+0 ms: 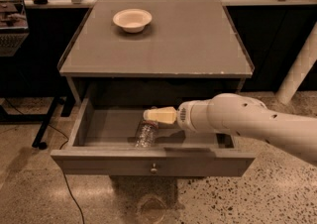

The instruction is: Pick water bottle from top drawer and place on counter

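Note:
The top drawer (89, 161) stands pulled open below the counter (188, 34), its round knob at the front centre. The water bottle (146, 134) lies on the drawer floor near the middle, clear and crinkled. My gripper (148, 115) reaches in from the right on a white arm, its cream-coloured tip just above the far end of the bottle. The bottle's neck and cap are hidden under the gripper.
A small white bowl (132, 20) sits on the counter's back left. A dark stand with a laptop on it stands at the left, with a cable on the speckled floor. A white post (299, 69) stands at the right.

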